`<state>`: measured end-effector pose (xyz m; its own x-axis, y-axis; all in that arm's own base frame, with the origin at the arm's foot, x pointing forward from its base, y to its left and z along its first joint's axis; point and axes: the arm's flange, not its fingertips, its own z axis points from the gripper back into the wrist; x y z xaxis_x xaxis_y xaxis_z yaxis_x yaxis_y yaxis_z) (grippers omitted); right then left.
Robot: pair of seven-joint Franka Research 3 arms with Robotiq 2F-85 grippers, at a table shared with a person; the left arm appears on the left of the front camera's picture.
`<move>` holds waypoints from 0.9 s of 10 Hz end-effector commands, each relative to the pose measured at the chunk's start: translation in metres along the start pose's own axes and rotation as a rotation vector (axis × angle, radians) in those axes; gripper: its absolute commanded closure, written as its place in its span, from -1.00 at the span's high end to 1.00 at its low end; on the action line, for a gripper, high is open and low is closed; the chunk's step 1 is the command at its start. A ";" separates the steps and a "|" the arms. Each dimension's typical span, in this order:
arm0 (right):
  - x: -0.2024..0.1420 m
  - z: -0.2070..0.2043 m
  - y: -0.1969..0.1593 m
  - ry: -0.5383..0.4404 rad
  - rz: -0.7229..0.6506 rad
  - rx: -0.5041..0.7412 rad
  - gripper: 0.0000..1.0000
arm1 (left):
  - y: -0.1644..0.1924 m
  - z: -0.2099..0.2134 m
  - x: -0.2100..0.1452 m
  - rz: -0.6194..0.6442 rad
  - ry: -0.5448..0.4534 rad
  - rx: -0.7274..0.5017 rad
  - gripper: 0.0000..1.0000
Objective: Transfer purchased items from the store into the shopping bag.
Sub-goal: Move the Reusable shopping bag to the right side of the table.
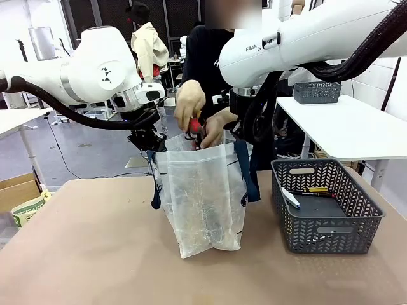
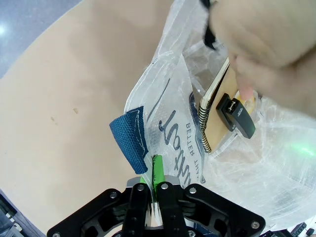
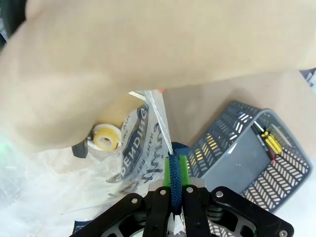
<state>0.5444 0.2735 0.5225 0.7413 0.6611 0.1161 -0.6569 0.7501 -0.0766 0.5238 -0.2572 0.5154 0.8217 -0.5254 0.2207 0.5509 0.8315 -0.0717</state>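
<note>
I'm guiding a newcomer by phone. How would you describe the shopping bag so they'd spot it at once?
On the tan table, look to the middle: the shopping bag stands there, its top pinched by the left end effector and right end effector. It is translucent whitish plastic with navy straps, unlike the dark grey lattice basket beside it.

Translucent whitish shopping bag (image 1: 202,197) upright, mouth open; small red item (image 1: 194,125) just above its mouth.
</note>
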 end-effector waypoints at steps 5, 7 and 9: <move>0.000 0.000 0.000 0.002 -0.004 -0.001 -1.00 | 0.000 0.000 0.000 0.007 0.000 0.000 -1.00; 0.000 0.000 0.000 0.002 -0.004 -0.001 -1.00 | 0.000 0.000 0.000 0.007 0.000 0.000 -1.00; 0.000 0.000 0.000 0.002 -0.004 -0.001 -1.00 | 0.000 0.000 0.000 0.007 0.000 0.000 -1.00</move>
<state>0.5445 0.2734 0.5225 0.7415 0.6608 0.1161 -0.6567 0.7503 -0.0766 0.5239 -0.2572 0.5158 0.8216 -0.5253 0.2216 0.5510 0.8315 -0.0716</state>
